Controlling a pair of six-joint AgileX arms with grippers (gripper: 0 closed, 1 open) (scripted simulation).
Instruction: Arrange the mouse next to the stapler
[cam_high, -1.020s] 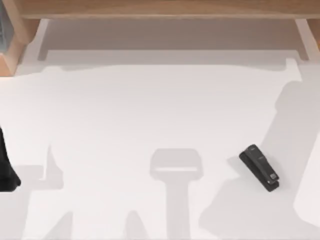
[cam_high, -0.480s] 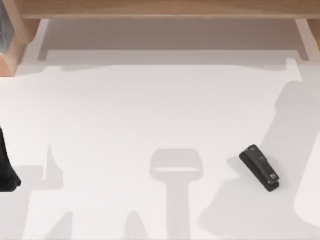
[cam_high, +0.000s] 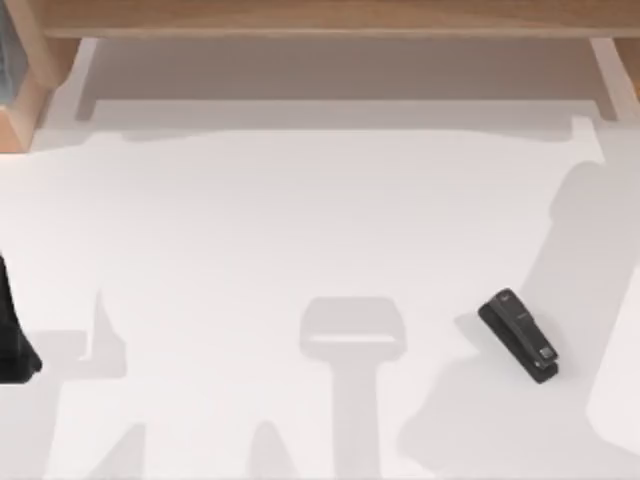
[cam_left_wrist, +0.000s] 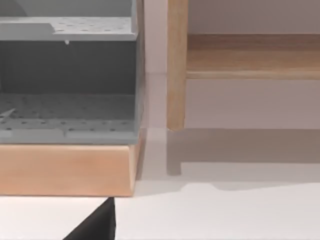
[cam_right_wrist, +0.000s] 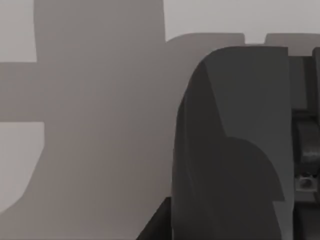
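Bench (cam_high: 300, 220) is white and mostly bare, w/ lots of open room across the middle and left. Far edge is bounded by a low wooden shelf (cam_high: 330, 18) running the whole width; a wooden post and a grey rack (cam_left_wrist: 67, 75) on a wood base sit at the far left corner, seen close in the left wrist view.

Stapler (cam_high: 518, 335) lies flat on the right half, toward the near edge, well apart from the far shelf and w/ free bench on all sides. Its long axis runs diagonal: one end toward the far-left, the other toward the near right corner. The silvery glint is at the near-right end.

Left arm (cam_high: 12, 330) is a dark shape at the left edge, about mid-depth, well apart from the stapler. A dark wedge at the lower edge of the left wrist view may be part of it; can't tell if the left pincer is apart or together.

Right wrist view shows a big dark curved body (cam_right_wrist: 235, 150) close to the lens over shadowed bench; can't tell what it is, nor the state of the right pincer.

Grey shadows of the arms fall across the near part and right side of the bench.
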